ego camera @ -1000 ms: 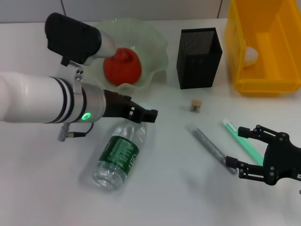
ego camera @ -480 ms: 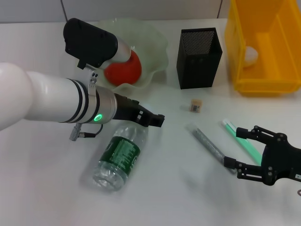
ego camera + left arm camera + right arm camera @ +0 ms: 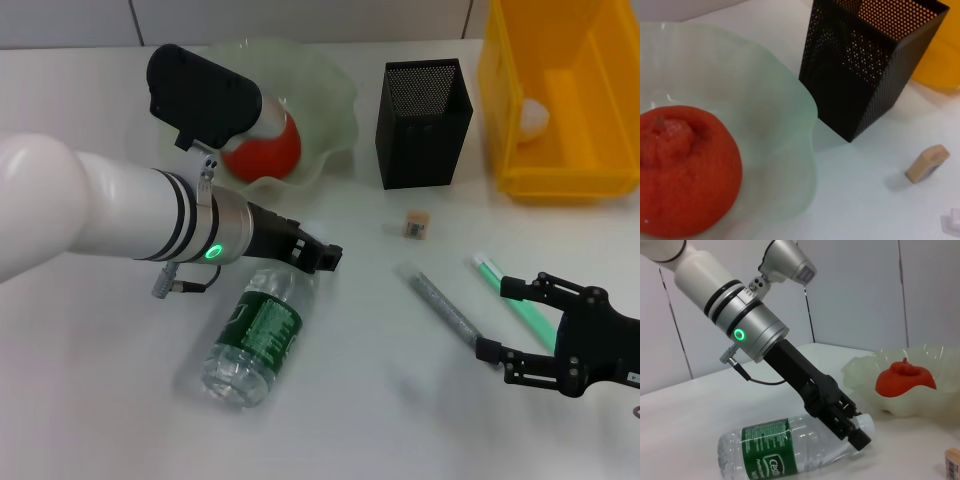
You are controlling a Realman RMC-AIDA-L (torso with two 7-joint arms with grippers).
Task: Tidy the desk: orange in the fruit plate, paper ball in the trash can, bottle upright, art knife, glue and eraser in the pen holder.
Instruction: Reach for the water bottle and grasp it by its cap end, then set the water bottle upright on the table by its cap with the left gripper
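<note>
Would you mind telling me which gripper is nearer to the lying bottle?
Left. The left gripper is at the neck end of the bottle; the right gripper hovers well off by the pens.

White desk (image 3: 100, 400); pale grey panelled wall (image 3: 865, 290) behind.

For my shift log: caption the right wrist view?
Left end effector reaching down at the lying bottle; orange in the fruit plate.

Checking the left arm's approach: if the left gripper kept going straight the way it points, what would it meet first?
Probably the lying bottle: the left gripper angles down at its neck end, seemingly almost touching, though depth is unclear.
</note>
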